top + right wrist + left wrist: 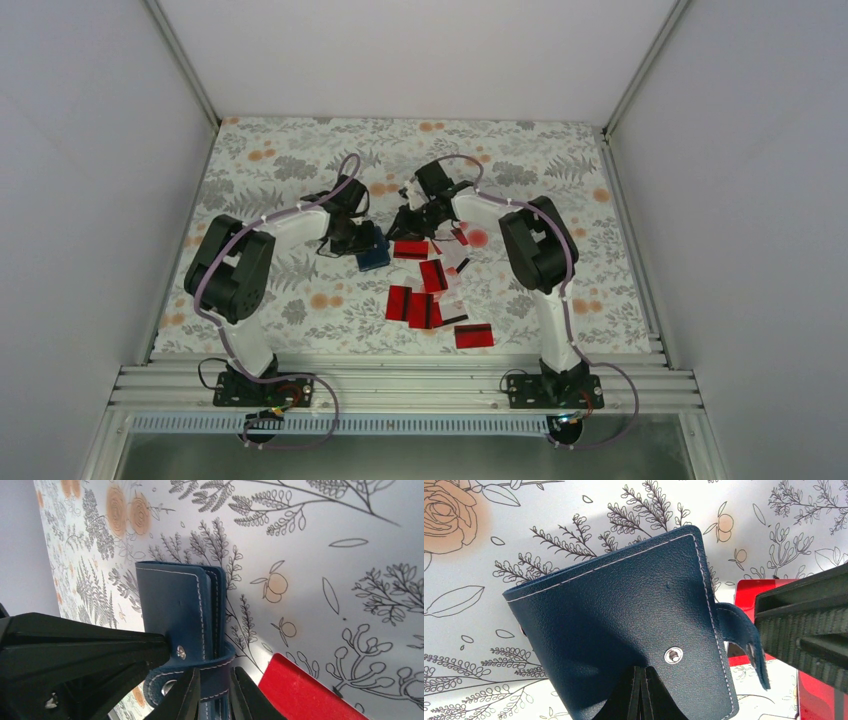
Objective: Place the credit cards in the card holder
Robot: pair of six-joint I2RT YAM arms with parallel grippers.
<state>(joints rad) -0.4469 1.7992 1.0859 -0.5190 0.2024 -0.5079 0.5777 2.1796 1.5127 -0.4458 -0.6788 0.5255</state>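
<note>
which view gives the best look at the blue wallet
The left wrist view: the wallet fills it face-on, with its stitching, snap and strap clear. The right wrist view shows it edge-on, strap near the right gripper. The top view shows only a small blue patch.

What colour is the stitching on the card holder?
Whitish, on the navy card holder; clearest in the left wrist view.
</note>
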